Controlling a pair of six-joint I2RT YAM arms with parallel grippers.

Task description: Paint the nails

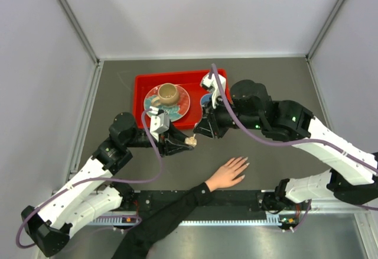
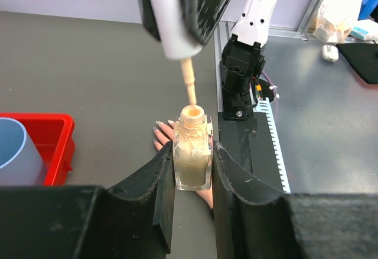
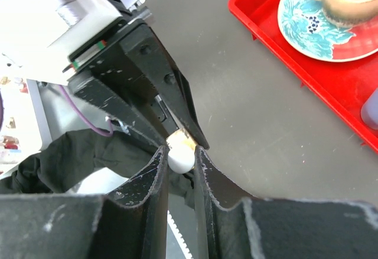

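A dark grey matte desk (image 1: 266, 87) carries two things directly. A shallow rectangular tray of red plastic (image 1: 139, 93) sits flat on the far side of the left claw (image 1: 190, 142), its near rim just beyond the right claw (image 1: 197, 133) and most of its length to that claw's left. A light-skinned human hand (image 1: 227, 174) in a black sleeve (image 1: 171, 211) rests palm down on the near side of both claws, a little to their right and well apart from the tray, fingers spread, the pale nails (image 2: 157, 126) facing up.
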